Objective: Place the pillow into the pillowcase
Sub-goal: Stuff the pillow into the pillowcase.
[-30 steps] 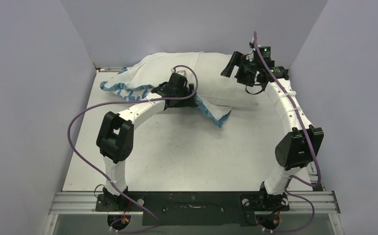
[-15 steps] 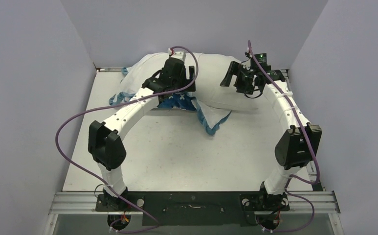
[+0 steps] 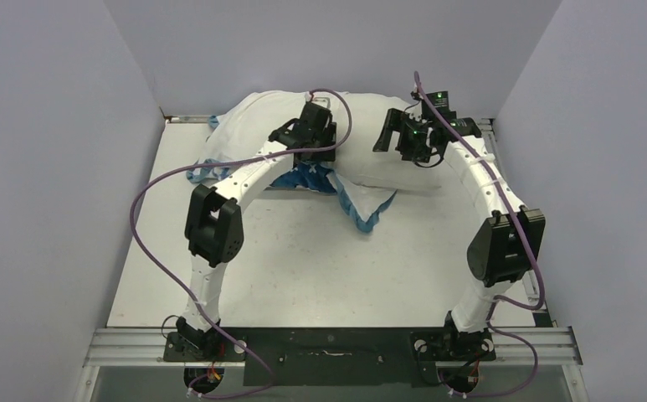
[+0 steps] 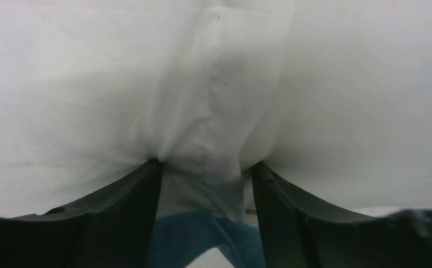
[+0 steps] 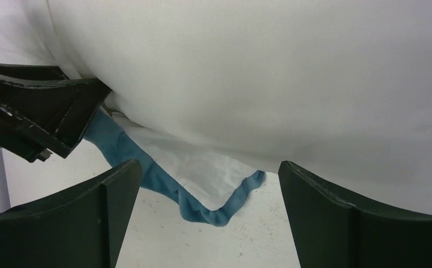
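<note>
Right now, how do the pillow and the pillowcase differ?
The plump plain white pillow is puffy; the thin blue-edged fabric pillowcase lies limp, one corner trailing on the table. Pillowcase is between the left pincer's closing jaws; pillow sits ungripped before the open right pincer. Pillow is all white; pillowcase has blue trim. Both are white cloth at the table's far side.

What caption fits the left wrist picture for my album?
Left gripper bunching white fabric, blue pillowcase edge peeking underneath.

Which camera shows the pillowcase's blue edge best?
Right wrist: the pillowcase hem runs close and clear beneath the pillow to its corner. Top external shows it small, partly behind the left arm; left wrist only a blue sliver.
</note>
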Tool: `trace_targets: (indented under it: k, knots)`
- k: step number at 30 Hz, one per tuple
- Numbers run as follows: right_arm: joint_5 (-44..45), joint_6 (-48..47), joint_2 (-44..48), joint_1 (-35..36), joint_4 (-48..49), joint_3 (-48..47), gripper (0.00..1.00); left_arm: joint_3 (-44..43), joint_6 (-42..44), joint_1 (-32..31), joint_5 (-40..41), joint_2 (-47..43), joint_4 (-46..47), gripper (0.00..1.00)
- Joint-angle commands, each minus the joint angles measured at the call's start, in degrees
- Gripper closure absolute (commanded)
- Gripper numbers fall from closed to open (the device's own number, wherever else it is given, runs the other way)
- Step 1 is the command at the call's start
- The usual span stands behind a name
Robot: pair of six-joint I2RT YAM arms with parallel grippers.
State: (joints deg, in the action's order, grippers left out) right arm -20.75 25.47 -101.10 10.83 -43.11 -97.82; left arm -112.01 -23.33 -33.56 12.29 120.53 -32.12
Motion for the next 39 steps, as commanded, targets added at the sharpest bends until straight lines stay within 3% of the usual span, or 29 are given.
trace_targets:
  k: [1, 3, 10, 15, 19, 21, 22, 23, 26, 29, 34, 39]
  knots:
    - [3.00, -2.49, -1.76, 2.34, -1.43, -3.28, 0.10, -4.51, 1.36, 0.58, 1.73, 0.69, -2.72, 0.55]
    - [4.26, -3.44, -2.49, 3.01, -2.21, -4.50, 0.10, -3.71, 1.65, 0.60, 2.04, -0.57, -2.59, 0.72]
    - [8.52, -5.18, -3.80, 3.23, -2.08, -5.54, 0.10, 7.89, 0.71, 0.25, -1.70, -11.30, 4.51, 1.00]
    - [8.68, -5.90, -5.11, 3.83, -1.03, -5.39, 0.10, 15.30, -1.01, 0.16, -6.83, -17.79, 9.27, 1.00]
    - [6.60, -6.35, -8.01, 5.38, -0.30, -4.82, 0.10, 20.17, -2.96, 0.16, -17.64, -20.97, 15.99, 1.00]
    - [3.19, -5.74, -9.37, 6.17, 2.10, -2.90, 0.03, 21.16, -5.27, 0.16, -22.77, -21.17, 19.25, 1.00]
    - [0.30, -5.07, -10.06, 6.37, 3.84, -1.61, 0.06, 21.21, -6.64, 0.04, -25.05, -21.02, 20.42, 1.00]
    - [-3.29, -3.92, -10.60, 6.45, 6.10, -0.34, 0.16, 21.01, -7.72, -0.05, -27.44, -20.59, 21.75, 1.00]
    - [-17.18, 1.01, -11.15, 6.97, 15.45, 5.03, 0.60, 20.47, -11.81, -0.36, -33.00, -19.46, 25.31, 1.00]
    - [-27.14, 8.34, -10.13, 7.45, 25.91, 10.76, 0.90, 20.59, -15.44, -0.36, -34.18, -19.48, 27.99, 1.00]
    - [-36.57, 16.75, -6.73, 9.91, 38.64, 18.63, 0.95, 18.73, -19.61, -0.68, -37.01, -19.33, 33.39, 1.00]
    - [-39.77, 27.35, -2.94, 11.62, 57.00, 26.31, 0.95, 6.46, -16.62, -4.45, -44.32, -14.75, 24.75, 1.00]
